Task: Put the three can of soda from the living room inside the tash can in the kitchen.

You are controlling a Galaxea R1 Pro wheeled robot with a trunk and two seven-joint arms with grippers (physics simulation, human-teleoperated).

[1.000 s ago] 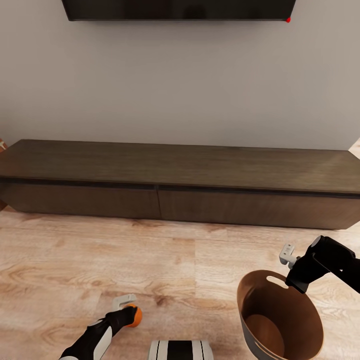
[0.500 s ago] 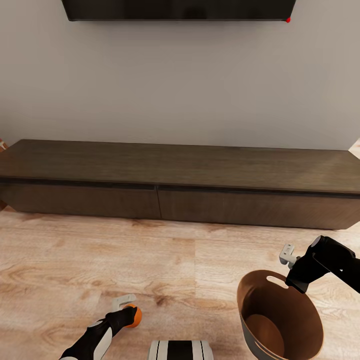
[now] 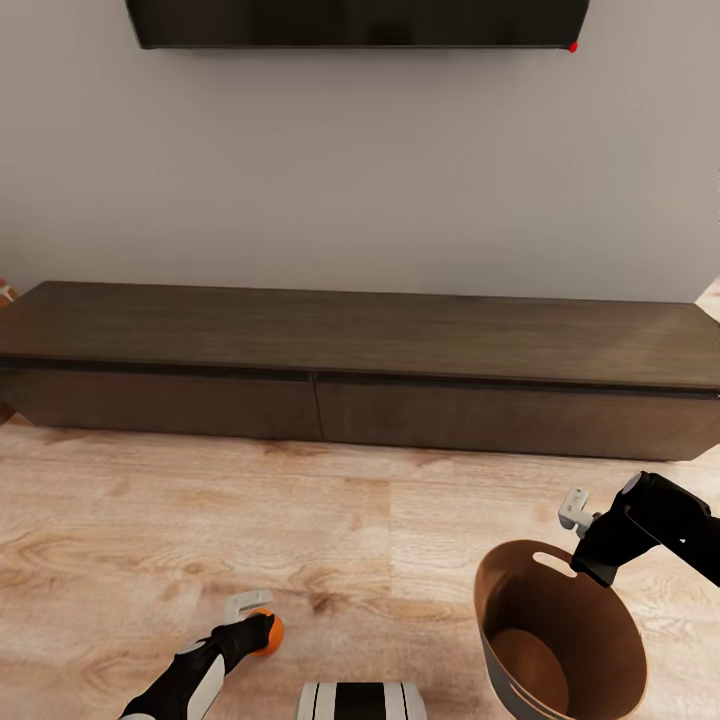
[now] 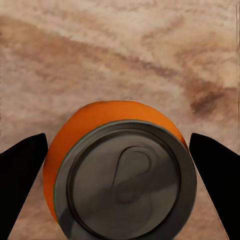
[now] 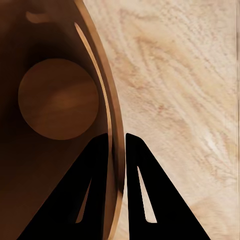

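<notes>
Orange can in the left hand, bin in the right, facing the TV cabinet [image 3: 360, 370].

The left gripper [image 3: 255, 620] carries an orange soda can [image 4: 120, 172] between its fingers [image 4: 22, 175], apparently closed on its sides. Well off to its right, the right gripper [image 3: 580, 545] pinches the rim of the trash can [image 3: 560, 640], one finger inside and one outside, mouth upward. The can must travel rightward to drop in.
</notes>
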